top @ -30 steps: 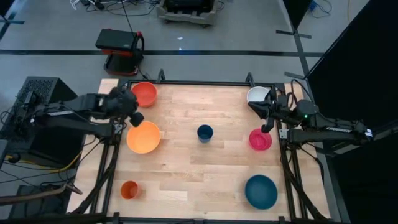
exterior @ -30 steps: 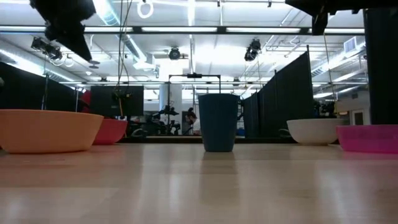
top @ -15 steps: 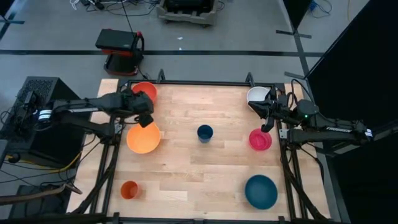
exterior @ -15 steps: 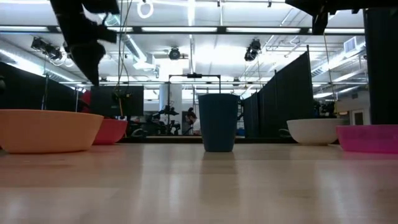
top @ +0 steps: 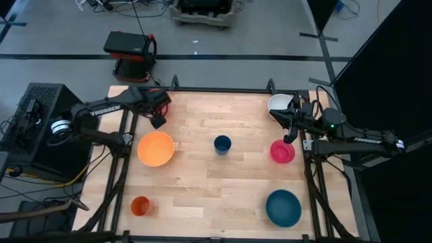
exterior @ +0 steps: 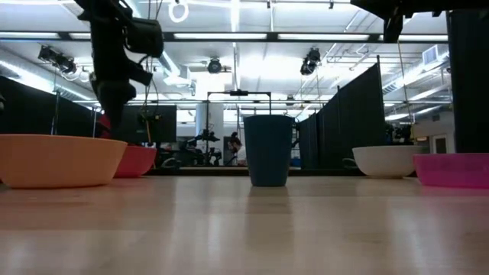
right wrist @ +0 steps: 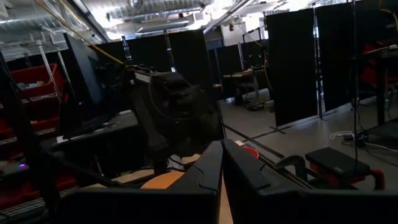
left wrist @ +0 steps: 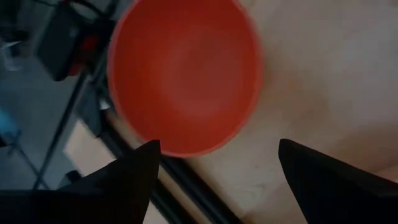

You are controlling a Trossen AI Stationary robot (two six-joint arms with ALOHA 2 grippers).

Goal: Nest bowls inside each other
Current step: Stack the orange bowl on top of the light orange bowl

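On the tabletop [top: 202,182] the teal bowl [top: 283,207] lies at the near right corner, far from both tools. The yellow-orange bowl [top: 156,148] lies near the left edge. The magenta-pink bowl [top: 282,151] and the white bowl [top: 279,103] are just beside the clenched right tool [top: 290,138]. The released left tool [top: 158,122], fingers wide apart, hangs over the red-orange bowl [left wrist: 183,74] at the far left corner.

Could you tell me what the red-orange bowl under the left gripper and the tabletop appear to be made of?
The round red-orange bowl looks like moulded plastic: one uniform colour, a smooth wall and a soft sheen. The tabletop looks like pale jointed wood strips, judging by its visible seams and grain, with a satin finish that could be a varnish.
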